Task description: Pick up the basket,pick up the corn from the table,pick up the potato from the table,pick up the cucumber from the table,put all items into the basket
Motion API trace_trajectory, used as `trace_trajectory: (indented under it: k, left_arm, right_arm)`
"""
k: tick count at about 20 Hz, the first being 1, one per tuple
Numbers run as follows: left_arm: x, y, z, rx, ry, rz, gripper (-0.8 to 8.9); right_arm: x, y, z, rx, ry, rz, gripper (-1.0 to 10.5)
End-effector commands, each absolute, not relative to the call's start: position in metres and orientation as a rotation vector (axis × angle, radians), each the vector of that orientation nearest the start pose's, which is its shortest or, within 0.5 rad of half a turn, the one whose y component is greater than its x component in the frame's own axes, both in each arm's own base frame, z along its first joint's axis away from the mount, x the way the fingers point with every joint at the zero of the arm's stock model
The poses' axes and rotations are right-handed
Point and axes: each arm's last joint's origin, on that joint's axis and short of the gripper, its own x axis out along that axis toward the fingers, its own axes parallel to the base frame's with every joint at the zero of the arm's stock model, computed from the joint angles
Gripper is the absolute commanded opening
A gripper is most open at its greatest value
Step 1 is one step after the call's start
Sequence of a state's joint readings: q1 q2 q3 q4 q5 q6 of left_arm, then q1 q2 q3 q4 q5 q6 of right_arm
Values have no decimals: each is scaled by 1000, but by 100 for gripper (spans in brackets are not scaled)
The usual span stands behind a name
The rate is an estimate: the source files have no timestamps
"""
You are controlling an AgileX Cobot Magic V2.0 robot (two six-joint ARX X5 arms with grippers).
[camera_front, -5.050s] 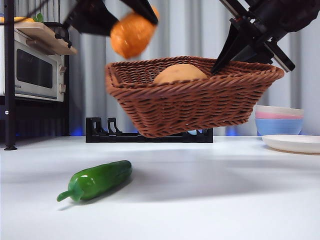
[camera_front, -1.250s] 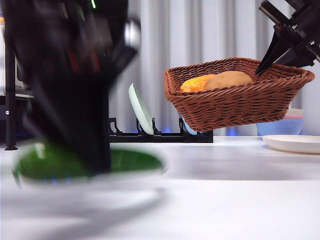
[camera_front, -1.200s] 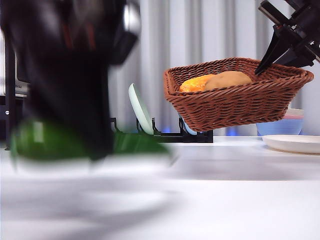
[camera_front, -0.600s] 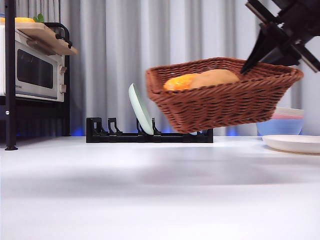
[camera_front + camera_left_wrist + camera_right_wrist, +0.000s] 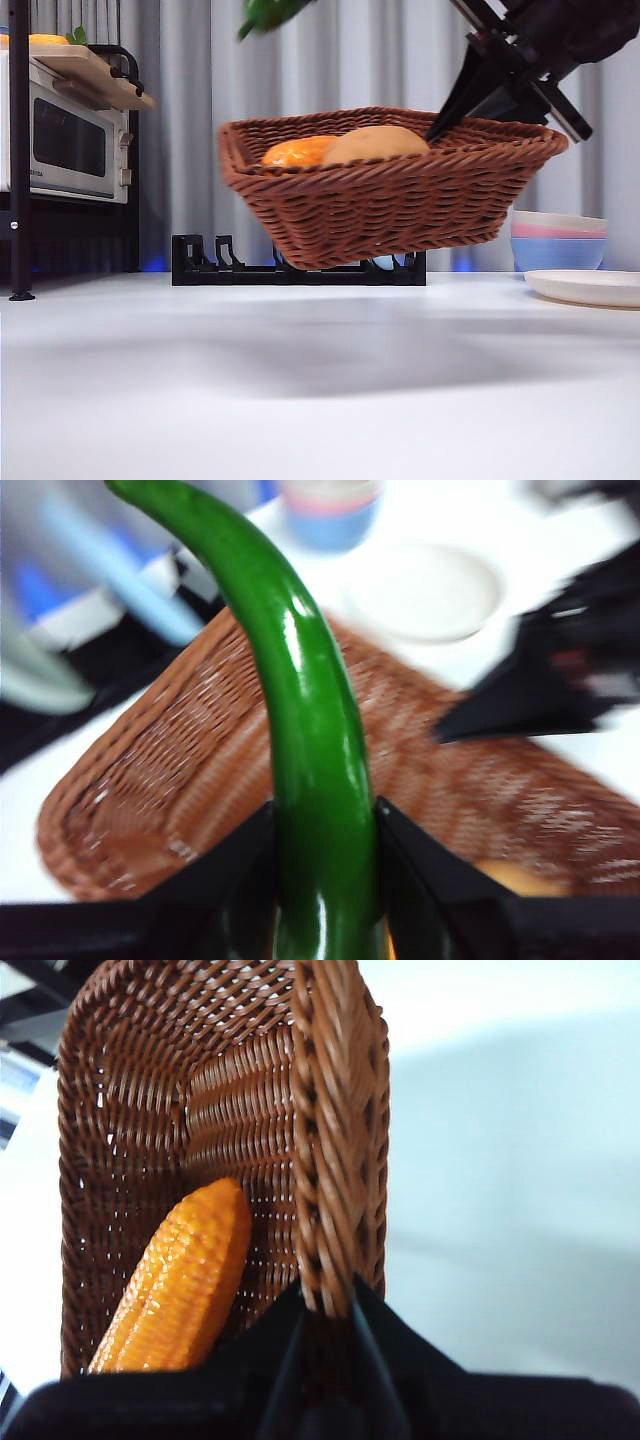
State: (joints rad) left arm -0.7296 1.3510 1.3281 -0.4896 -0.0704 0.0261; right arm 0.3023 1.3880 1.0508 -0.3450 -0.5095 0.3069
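You see the right gripper [image 5: 440, 128] at two o'clock: matte black, angular, wedge-shaped jaws tapering from a bulky dark arm.

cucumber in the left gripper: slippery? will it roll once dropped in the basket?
Probably slippery: the cucumber looks glossy and smooth, clamped only at its lower end by the left gripper. It looks stiff, holding its curve unsupported. Likely to roll little in the basket, since the corn and potato crowd the floor.

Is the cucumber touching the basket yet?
Apart. The front view shows the cucumber at the picture's top, with open air between it and the basket rim. The left pincer grips it above the basket.
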Motion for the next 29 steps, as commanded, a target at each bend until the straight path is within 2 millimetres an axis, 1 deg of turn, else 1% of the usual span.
trace_trajectory:
  k: [1,4,7,11,12,13,16,17,26,29]
  left_arm:
    - [235,-189,353,194,564,-583,-7]
    - [248,-184,339,205,640,-544,-7]
    - [254,-186,328,217,689,-535,-5]
    - [256,-188,325,212,701,-559,3]
    - [256,-189,325,206,698,-572,21]
    - [256,-190,326,199,695,-585,95]
    - [256,-190,326,166,703,-594,435]
    - [256,-190,326,166,705,-593,482]
    - [254,-190,325,154,735,-588,485]
    - [248,-186,330,157,742,-587,485]
  right_arm:
    - [275,107,285,362,797,695,-16]
    - [274,109,285,357,799,702,-16]
    - [274,111,285,355,800,707,-16]
    - [274,111,285,364,804,703,-16]
    - [274,111,285,372,807,700,-15]
    - [274,111,285,372,807,700,-16]
    - [274,111,285,376,809,699,-16]
    - [274,111,285,379,810,698,-16]
    - [274,111,285,391,812,687,-16]
    - [276,110,285,391,805,652,-16]
